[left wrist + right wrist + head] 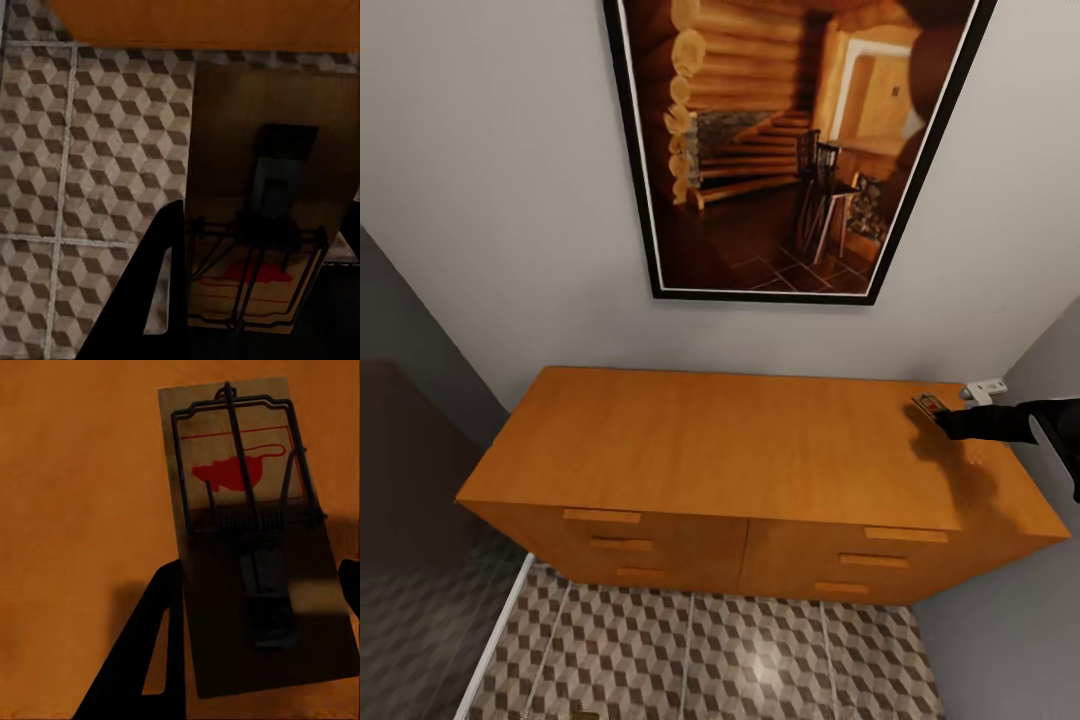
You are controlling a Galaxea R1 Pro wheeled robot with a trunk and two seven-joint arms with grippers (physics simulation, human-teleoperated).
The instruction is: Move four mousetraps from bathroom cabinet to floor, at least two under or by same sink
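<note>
The orange-brown cabinet (740, 450) stands against the grey wall, its drawers closed. One mousetrap (928, 404) is held above the right part of its top. My right gripper (948, 421) reaches in from the right and holds it. In the right wrist view that mousetrap (247, 502) is held above the wood, and the right gripper (262, 574) has a finger against each long edge. My left gripper (262, 217) is shut on a second mousetrap (247, 285), held in the air above the cube-patterned bathroom floor (97, 150), near the cabinet's front edge (210, 22).
A large framed picture (790, 140) hangs above the cabinet. A white part of my own arm sits by the right gripper. Grey walls close in on both sides, with a dark panel (410, 500) at the left. Tiled floor (710, 660) lies before the cabinet.
</note>
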